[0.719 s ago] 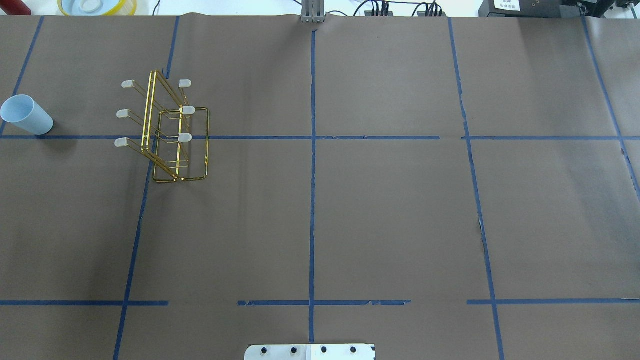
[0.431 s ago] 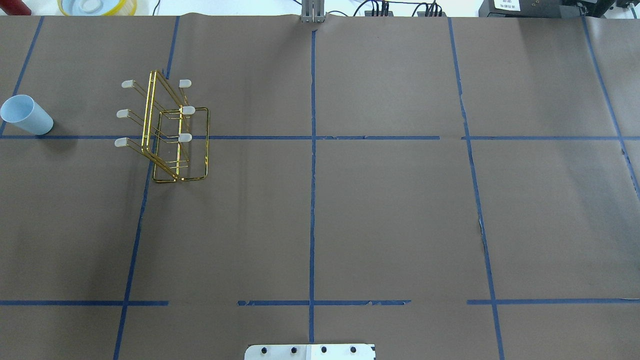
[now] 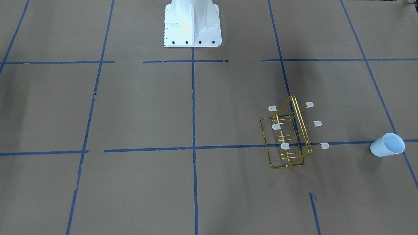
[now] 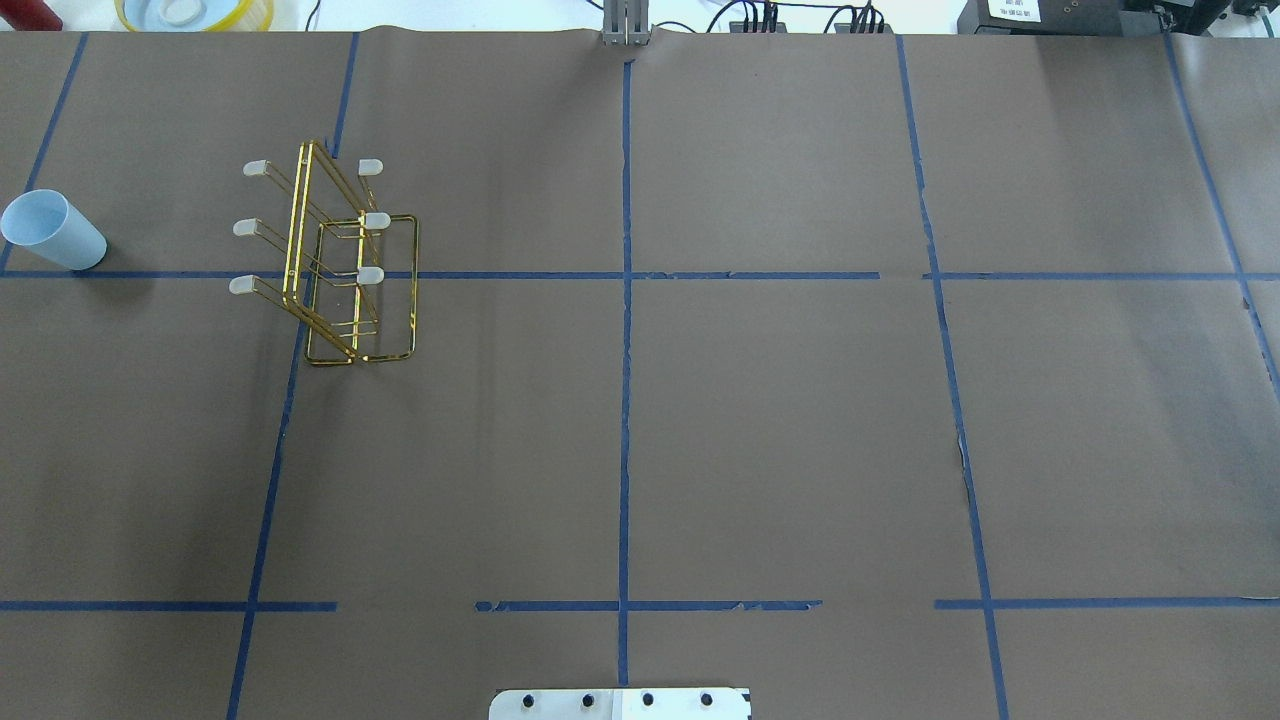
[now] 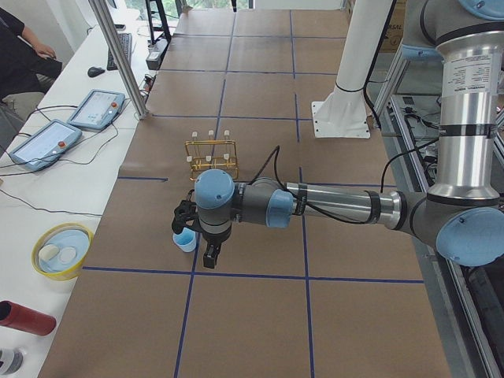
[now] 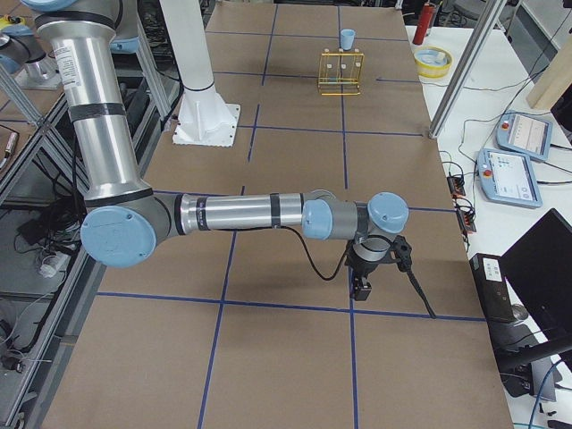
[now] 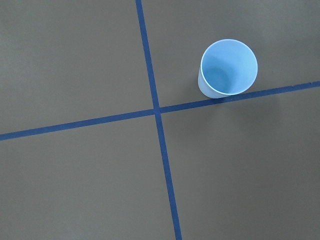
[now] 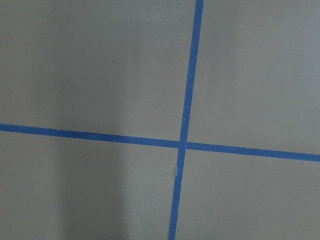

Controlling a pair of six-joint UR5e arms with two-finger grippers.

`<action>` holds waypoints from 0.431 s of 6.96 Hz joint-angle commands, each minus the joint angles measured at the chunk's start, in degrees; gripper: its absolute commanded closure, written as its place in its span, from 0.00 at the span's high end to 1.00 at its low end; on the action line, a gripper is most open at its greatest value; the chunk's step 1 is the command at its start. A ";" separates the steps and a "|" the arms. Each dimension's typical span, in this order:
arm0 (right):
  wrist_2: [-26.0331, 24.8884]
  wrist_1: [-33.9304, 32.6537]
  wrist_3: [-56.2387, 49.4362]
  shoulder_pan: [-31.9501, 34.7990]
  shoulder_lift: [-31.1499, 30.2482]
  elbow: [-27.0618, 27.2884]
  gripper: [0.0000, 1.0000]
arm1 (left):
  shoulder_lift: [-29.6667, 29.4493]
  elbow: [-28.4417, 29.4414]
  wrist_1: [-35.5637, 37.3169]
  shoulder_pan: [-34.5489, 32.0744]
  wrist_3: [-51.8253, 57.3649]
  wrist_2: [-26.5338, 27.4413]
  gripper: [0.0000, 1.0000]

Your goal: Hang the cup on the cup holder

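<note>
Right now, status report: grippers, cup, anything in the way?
Left gripper, right gripper: open or shut, cannot tell. Pale blue plastic cup upright, unheld. Gold wire rack: prongs bare, nothing between.

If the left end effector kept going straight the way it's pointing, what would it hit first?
Probably the brown paper-covered table, near the blue tape crossing. The left end effector points down, and the cup sits off to one side, though depth is unclear.
</note>
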 commanded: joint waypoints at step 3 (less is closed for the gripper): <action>0.00 0.00 0.00 -0.01 0.00 0.00 1.00 | -3.18 0.30 -0.03 0.00 -0.20 0.18 1.00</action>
